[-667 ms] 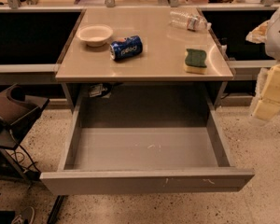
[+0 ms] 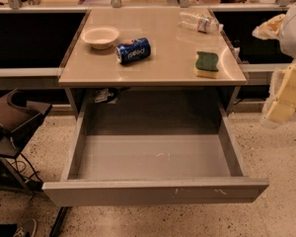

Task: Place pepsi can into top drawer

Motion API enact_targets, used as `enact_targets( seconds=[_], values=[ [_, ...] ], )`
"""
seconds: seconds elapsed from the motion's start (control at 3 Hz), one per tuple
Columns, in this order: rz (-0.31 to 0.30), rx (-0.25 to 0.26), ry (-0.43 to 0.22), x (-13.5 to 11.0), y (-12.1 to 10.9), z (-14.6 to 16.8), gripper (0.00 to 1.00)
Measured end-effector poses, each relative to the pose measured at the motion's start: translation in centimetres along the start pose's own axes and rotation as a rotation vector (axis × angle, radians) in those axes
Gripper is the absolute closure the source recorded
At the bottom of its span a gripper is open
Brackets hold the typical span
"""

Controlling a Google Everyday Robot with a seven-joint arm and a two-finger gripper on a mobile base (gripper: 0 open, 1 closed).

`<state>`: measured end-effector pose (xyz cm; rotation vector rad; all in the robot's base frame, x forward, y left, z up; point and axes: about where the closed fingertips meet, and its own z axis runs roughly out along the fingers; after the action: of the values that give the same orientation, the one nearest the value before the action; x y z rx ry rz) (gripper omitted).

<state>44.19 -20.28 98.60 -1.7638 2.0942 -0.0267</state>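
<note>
The pepsi can, blue with white lettering, lies on its side on the tabletop, just right of a white bowl. The top drawer under the table is pulled wide open, and its grey inside is bare. My gripper is at the right edge of the view, beside the table and above the floor, well to the right of the can and holding nothing. The arm's white body shows above it.
A white bowl sits at the table's back left. A clear plastic water bottle lies at the back right. A green and yellow sponge is near the right front. A dark chair stands at the left on the floor.
</note>
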Motion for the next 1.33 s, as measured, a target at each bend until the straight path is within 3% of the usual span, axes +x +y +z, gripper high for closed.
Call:
enact_targets(
  seconds=[0.33, 0.67, 1.0, 1.33],
  values=[
    [-0.178, -0.021, -0.236, -4.8, -2.1, -0.7, 0.0],
    [-0.434, -0.046, -0.505, -12.5, -2.8, -3.6, 0.0],
    [-0.592, 0.002, -0.768, -20.1, -3.0, -9.7, 0.0],
    [-0.615, 0.065, -0.819, -21.1, -3.2, -13.0, 0.0]
  ],
)
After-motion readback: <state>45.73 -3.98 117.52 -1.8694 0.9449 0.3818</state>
